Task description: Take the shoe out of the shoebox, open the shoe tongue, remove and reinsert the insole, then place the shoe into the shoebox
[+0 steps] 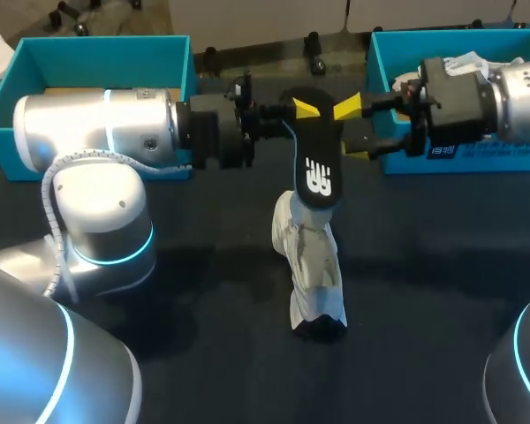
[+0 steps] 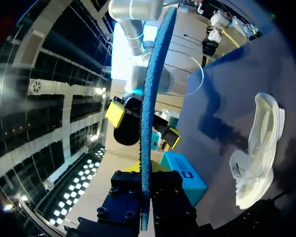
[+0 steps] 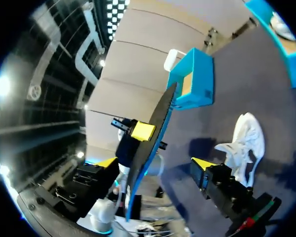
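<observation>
The dark, matte table [image 1: 424, 291] spreads across the head view, its surface plain and unmarked. At about 2 o'clock from the table's middle, near the far edge, lies a white shoe in a blue box, only partly showing.

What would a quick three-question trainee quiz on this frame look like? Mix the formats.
1. True or false: the left gripper is shut on the insole.
2. Where is the shoe the insole belongs to? A) inside a blue box B) lying on the table C) clamped between yellow-tipped fingers
3. Fill in: the right gripper is ____, with one finger on each side of the insole and neither touching it.

Key: 1 true; 2 B; 3 open.
</observation>
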Motion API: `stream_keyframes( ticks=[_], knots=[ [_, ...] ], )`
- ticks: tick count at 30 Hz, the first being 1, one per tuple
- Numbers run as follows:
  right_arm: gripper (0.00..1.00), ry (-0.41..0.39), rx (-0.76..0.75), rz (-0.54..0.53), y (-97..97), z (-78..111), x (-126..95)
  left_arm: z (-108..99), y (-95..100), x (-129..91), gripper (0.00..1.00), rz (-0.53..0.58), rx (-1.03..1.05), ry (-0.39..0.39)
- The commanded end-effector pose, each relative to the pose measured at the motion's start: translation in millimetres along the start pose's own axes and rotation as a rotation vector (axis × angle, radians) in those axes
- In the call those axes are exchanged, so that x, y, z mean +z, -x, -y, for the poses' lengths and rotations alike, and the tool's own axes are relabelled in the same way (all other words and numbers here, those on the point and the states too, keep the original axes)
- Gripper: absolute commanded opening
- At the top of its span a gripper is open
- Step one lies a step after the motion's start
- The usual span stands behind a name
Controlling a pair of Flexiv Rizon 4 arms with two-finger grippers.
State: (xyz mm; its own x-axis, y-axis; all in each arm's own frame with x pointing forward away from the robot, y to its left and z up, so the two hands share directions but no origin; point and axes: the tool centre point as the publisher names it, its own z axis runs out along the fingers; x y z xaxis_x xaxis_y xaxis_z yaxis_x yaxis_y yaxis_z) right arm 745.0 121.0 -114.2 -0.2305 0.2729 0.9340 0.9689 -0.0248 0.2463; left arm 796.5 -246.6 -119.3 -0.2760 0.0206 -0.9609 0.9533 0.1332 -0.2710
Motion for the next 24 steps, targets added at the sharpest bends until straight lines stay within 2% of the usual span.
stream_keyframes(
  ticks=[1, 8, 9, 10, 24],
  knots=[
    [1.00, 0.004, -0.045, 0.096, -8.4, 11.2, -18, 2, 0.1, -2, 0.00, -0.017, -0.024, -0.005],
    [1.00, -0.083, -0.210, 0.213, -8.8, 9.5, -23, 9, -1.6, -3, 0.00, -0.013, -0.088, -0.011],
    [1.00, -0.093, -0.219, 0.219, -8.5, 9.7, -24, 10, -1.1, -3, 0.00, -0.010, -0.091, -0.014],
    [1.00, -0.086, -0.187, 0.268, -5.7, 9.9, -26, 11, -1.1, -4, 0.00, -0.011, -0.092, -0.016],
    [1.00, -0.086, -0.187, 0.268, -5.7, 9.9, -26, 17, 0.5, -12, 0.00, -0.009, -0.108, -0.042]
  ],
)
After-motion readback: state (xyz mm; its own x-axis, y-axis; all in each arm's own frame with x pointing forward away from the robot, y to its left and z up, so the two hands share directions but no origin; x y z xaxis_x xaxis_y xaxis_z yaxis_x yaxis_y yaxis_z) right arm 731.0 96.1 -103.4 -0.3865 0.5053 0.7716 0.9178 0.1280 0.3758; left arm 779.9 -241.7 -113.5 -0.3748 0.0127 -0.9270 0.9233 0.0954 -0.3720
